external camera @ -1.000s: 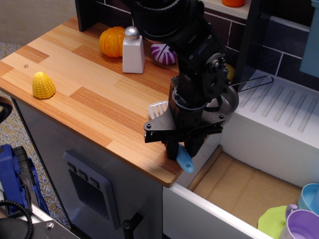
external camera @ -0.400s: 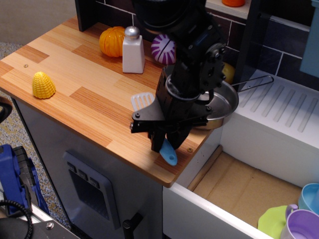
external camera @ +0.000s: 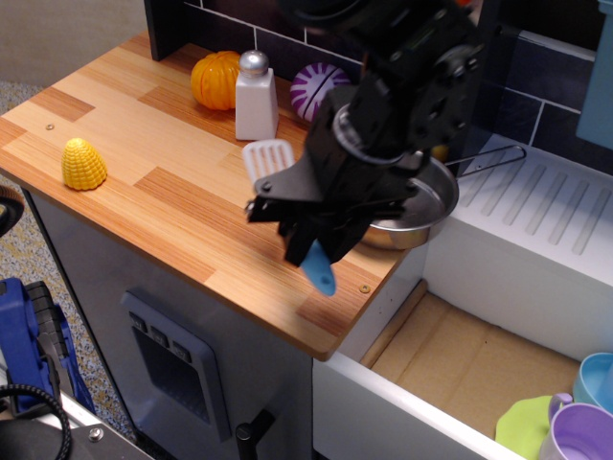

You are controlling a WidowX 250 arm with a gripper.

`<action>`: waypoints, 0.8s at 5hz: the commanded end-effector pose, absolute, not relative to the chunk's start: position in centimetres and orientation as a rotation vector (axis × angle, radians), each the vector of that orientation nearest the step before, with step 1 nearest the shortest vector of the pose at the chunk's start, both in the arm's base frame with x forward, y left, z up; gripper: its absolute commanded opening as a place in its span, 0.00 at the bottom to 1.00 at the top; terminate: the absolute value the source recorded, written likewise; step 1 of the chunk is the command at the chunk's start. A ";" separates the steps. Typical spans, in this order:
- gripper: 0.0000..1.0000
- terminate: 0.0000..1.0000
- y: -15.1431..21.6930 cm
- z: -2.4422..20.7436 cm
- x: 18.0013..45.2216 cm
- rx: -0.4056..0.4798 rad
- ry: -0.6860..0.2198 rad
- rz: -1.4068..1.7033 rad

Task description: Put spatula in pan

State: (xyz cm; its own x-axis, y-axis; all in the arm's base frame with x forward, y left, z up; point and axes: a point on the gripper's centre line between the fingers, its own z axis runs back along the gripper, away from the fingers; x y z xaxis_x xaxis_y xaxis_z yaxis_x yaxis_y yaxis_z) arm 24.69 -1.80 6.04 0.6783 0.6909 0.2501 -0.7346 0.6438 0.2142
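My gripper (external camera: 308, 240) is shut on the spatula and holds it above the wooden counter. The spatula's white slotted blade (external camera: 266, 159) sticks out toward the back left. Its light-blue handle tip (external camera: 320, 272) points down toward the counter's front. The middle of the spatula is hidden by the fingers. The silver pan (external camera: 426, 209) sits just right of the gripper at the counter's right edge, mostly hidden by my arm. Its wire handle (external camera: 490, 157) reaches right over the white sink area.
A white salt shaker (external camera: 256, 96), an orange pumpkin (external camera: 215, 80) and a purple striped ball (external camera: 317, 89) stand at the back. A yellow corn piece (external camera: 83, 164) lies at the left. A sink basin (external camera: 460, 364) with cups (external camera: 579, 422) is at the lower right.
The gripper has risen and moved left with the spatula, lifting it off the counter's front edge. More of the pan shows now.
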 end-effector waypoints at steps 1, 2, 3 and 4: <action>0.00 0.00 -2.4 8.3 27.6 0.233 -0.165 0.654; 0.00 0.00 -3.6 8.5 28.9 0.193 -0.190 0.540; 0.00 0.00 -4.3 7.4 29.9 0.190 -0.241 0.472; 0.00 1.00 -4.1 6.4 31.4 0.170 -0.251 0.443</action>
